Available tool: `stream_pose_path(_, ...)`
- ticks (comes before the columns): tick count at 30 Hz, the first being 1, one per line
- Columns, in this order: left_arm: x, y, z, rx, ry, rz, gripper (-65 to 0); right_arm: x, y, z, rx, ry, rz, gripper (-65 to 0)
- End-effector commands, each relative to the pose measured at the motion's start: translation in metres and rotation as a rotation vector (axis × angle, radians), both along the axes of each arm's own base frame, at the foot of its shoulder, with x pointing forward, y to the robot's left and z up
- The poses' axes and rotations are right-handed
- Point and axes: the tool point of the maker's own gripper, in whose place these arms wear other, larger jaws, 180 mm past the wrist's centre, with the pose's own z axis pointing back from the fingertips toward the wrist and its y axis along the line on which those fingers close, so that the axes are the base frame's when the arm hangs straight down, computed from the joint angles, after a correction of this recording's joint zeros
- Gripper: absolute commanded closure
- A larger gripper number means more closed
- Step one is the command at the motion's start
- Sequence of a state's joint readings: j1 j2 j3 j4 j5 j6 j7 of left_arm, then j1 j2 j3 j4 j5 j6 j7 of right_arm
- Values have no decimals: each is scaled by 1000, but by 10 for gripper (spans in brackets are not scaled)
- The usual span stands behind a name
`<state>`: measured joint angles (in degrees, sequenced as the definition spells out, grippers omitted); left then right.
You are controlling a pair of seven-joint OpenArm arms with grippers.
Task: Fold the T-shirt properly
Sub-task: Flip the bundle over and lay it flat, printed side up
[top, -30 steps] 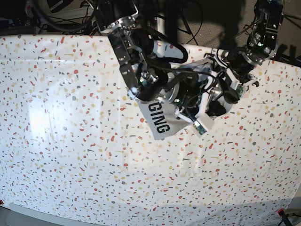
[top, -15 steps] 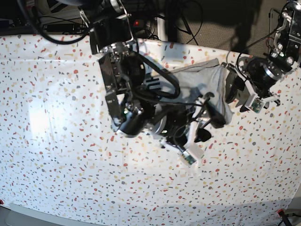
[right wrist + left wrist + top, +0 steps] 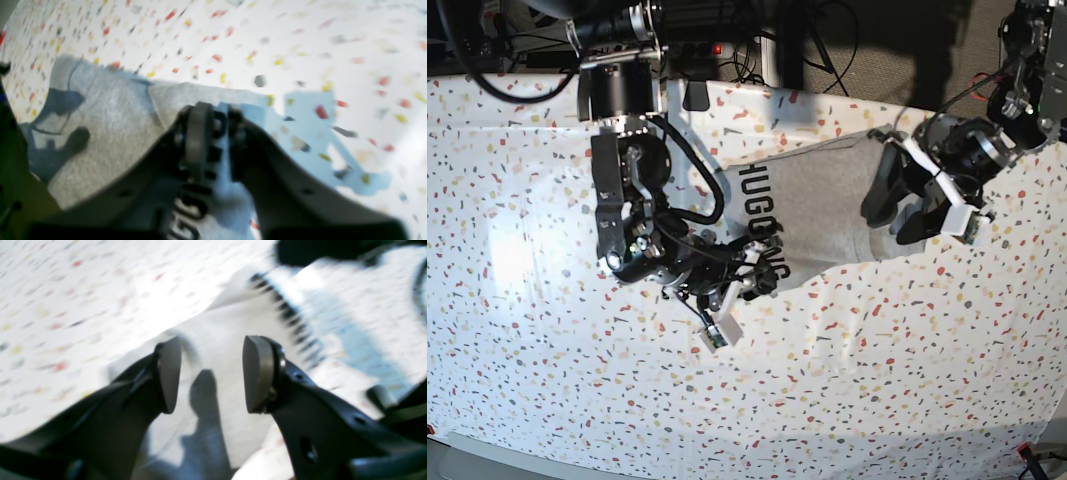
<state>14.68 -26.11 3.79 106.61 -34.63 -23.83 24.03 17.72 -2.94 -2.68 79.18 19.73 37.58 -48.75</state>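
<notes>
The T-shirt [image 3: 822, 200] lies on the speckled cloth [image 3: 527, 330] near the far edge, between the two arms. We read only part of its black lettering; the lower end is hidden behind the right gripper [image 3: 762, 278]. Both wrist views are blurred. In the right wrist view the right gripper [image 3: 213, 128] is closing its jaws over a grey edge of the T-shirt [image 3: 106, 113], not yet gripping it, letters showing below. In the left wrist view the left gripper [image 3: 208, 373] has its jaws apart, above pale T-shirt fabric [image 3: 217, 323], holding nothing. Half a second ago the right arm covered most of the shirt; now it sits lower left and the shirt is spread wider.
</notes>
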Motion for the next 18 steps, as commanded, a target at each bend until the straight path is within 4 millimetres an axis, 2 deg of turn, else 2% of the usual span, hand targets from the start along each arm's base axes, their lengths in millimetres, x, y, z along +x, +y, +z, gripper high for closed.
stream_pose_path(1, -1, -1, 4, -13, -9, 7, -294, 18, 7, 28, 45, -76, 6, -48)
stream_pose_path(3, -14, -5, -12, 7, 53, 2, -294, 24, 5, 27, 26, -74, 5, 0)
stream_pose_path(7, -35, 0, -41, 61, 110, 16, -294, 34, 10, 26, 15, -70, 17, 0)
stream_pose_path(14, -50, 22, -114, 153, 242, 101, -293, 32, 12, -25, -102, -29, 38, 0)
stream_pose_path(18, -46, 36, -142, 164, 302, 141, -293, 27, -3, -48, -209, -5, 44, 0)
